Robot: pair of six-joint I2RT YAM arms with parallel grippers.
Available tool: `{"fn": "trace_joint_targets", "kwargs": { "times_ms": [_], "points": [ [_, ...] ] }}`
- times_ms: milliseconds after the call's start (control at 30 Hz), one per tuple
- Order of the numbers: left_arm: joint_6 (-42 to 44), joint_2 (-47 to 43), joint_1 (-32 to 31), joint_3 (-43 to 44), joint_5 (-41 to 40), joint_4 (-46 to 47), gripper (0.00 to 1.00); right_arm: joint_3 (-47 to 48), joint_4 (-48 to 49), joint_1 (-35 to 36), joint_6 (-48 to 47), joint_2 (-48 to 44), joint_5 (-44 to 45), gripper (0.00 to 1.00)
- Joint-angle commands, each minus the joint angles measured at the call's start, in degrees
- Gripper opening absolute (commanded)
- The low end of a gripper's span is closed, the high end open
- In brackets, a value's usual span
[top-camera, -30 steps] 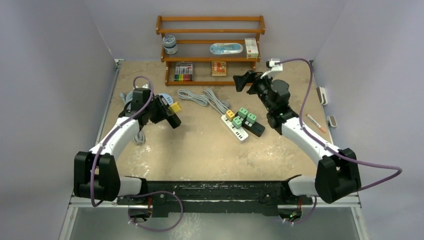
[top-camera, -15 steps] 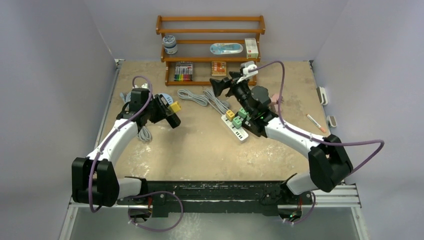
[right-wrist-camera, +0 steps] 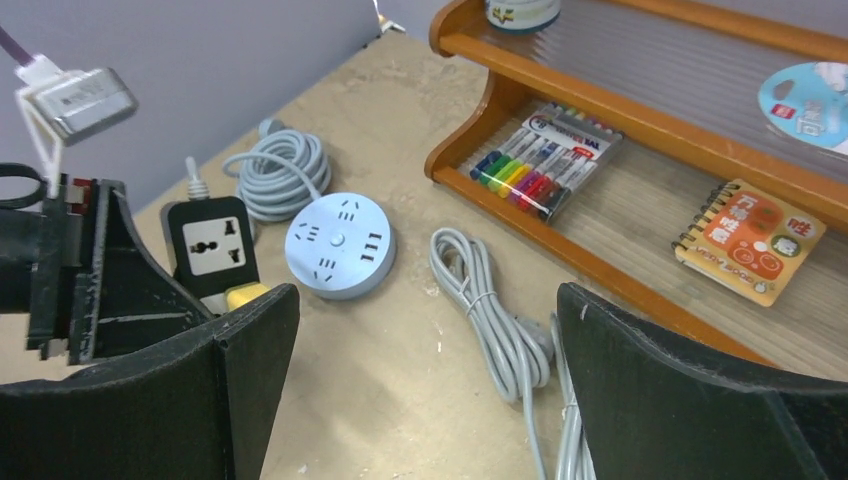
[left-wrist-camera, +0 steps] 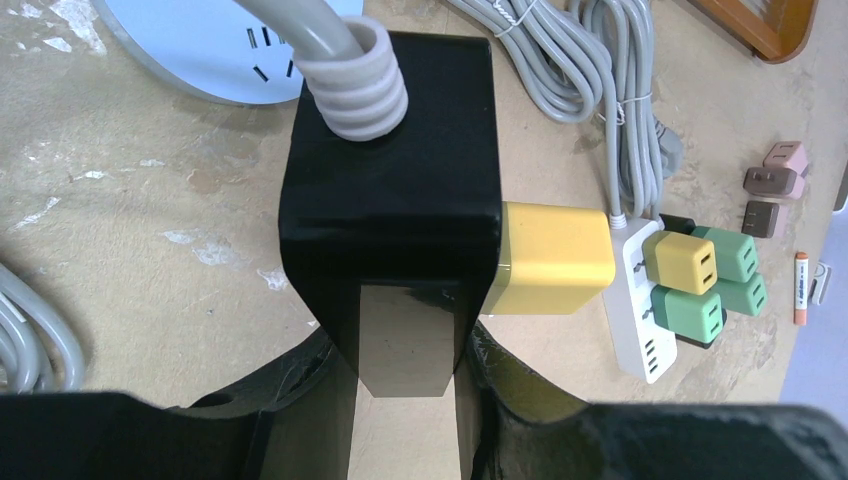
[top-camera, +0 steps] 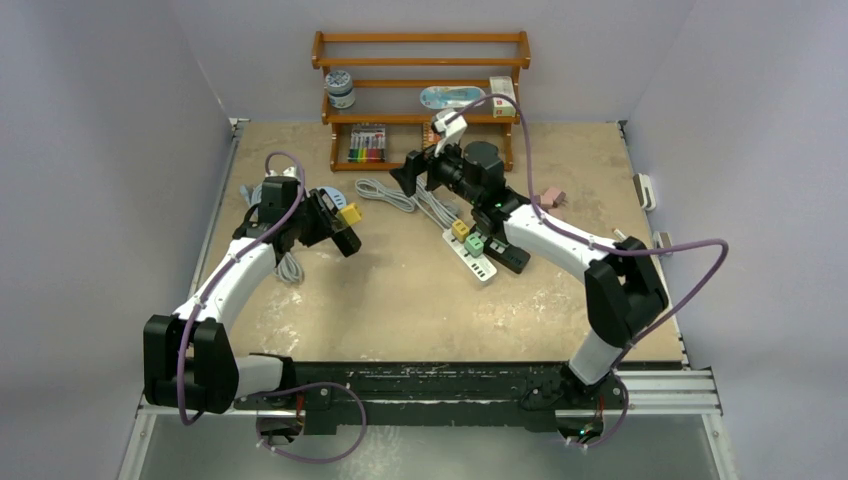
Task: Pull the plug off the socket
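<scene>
Left gripper [left-wrist-camera: 405, 375] is clamped on the black socket [left-wrist-camera: 395, 180], holding it off the table [top-camera: 400, 300]. The yellow plug [left-wrist-camera: 550, 258] sits seated in the socket's side, pointing toward the strip [left-wrist-camera: 640, 320]. Right gripper [top-camera: 408, 176] hangs with jaws spread wide and nothing in them, over the grey cable [right-wrist-camera: 490, 320], facing the socket but well apart from it.

Behind the socket lies a round outlet [right-wrist-camera: 340, 245] beside a second cable coil [right-wrist-camera: 285, 170]. The strip carries a yellow cube [left-wrist-camera: 680, 262] and green cubes [left-wrist-camera: 690, 312]. Loose adapters [left-wrist-camera: 775, 180] and a pen [left-wrist-camera: 803, 285] lie beyond it.

On the shelf [top-camera: 420, 62], the bottom tier holds markers [right-wrist-camera: 545, 160] and a notebook [right-wrist-camera: 750, 240]. The middle tier holds a jar [top-camera: 341, 88], a blue pack [top-camera: 452, 97] and a box [top-camera: 503, 96].
</scene>
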Motion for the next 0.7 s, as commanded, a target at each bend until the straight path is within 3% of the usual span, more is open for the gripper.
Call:
{"fn": "trace_joint_targets", "kwargs": {
  "times_ms": [0, 167, 367, 667],
  "points": [
    [2.1, -1.8, 0.3, 2.3, 0.5, 3.8, 0.00, 7.3, -6.8, 1.6, -2.6, 3.6, 1.0, 0.99],
    [2.6, -1.8, 0.3, 2.4, 1.2, 3.9, 0.00, 13.8, -13.3, 1.7, -3.5, 9.1, -3.8, 0.99],
    [2.8, -1.3, 0.3, 2.7, 1.6, 3.9, 0.00, 18.5, -13.7, 2.7, -3.9, 13.5, -9.8, 0.98],
    [2.9, -1.7, 0.3, 2.6, 1.2, 4.0, 0.00, 23.2, -16.8, 4.3, -6.2, 18.5, -28.0, 0.96]
  ]
}}
